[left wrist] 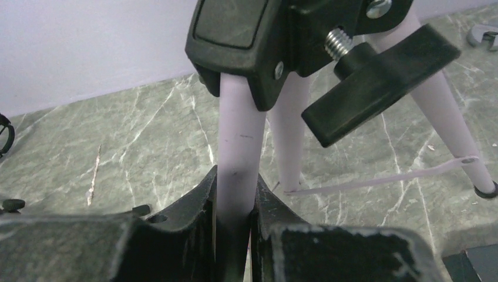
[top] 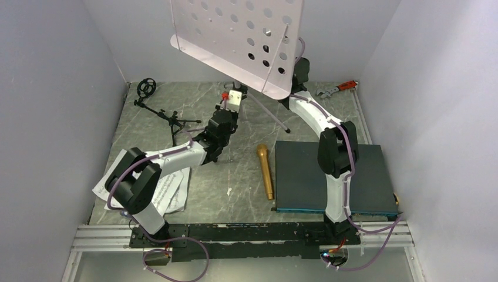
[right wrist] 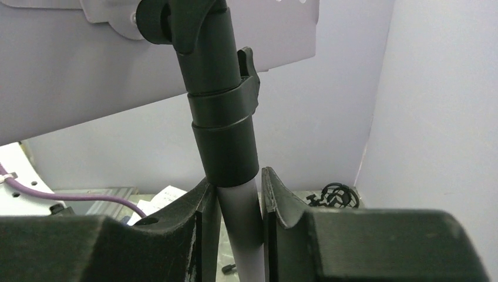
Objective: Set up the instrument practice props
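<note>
Left gripper (left wrist: 235, 202) clamps one leg (left wrist: 239, 147) of the music stand (top: 246, 35); right gripper (right wrist: 238, 220) pinches its pole (right wrist: 242, 241).

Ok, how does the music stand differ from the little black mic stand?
The music stand is pale with a perforated desk; the mic stand is all black with a ring mount. The music stand towers toward the camera; the mic stand sits low by the back-left corner. The left gripper and right gripper both clamp the music stand; nothing touches the mic stand. Both have tripod legs.
</note>
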`<action>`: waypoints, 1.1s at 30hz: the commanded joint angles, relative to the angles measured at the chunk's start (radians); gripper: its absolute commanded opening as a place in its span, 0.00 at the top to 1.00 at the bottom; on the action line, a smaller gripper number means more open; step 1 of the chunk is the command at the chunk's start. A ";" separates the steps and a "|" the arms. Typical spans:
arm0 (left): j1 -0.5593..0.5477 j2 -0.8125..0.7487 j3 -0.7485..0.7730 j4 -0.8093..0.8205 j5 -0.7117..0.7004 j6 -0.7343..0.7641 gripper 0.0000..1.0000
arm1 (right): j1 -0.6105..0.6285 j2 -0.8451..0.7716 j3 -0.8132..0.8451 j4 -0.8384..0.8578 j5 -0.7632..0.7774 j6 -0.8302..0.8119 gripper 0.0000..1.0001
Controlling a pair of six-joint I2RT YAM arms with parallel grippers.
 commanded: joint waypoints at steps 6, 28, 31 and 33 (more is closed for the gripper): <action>0.059 0.086 0.218 -0.192 -0.449 -0.324 0.97 | -0.047 0.002 0.122 0.271 -0.121 0.412 1.00; 0.055 0.081 0.275 -0.691 -0.269 -0.834 0.97 | -0.079 -0.056 -0.047 -0.066 -0.066 0.264 1.00; 0.055 0.091 0.306 -0.784 -0.230 -0.911 0.97 | -0.078 -0.034 -0.014 -0.115 -0.069 0.264 1.00; 0.055 0.088 0.309 -0.809 -0.206 -0.939 0.97 | -0.077 -0.026 0.007 -0.161 -0.066 0.251 1.00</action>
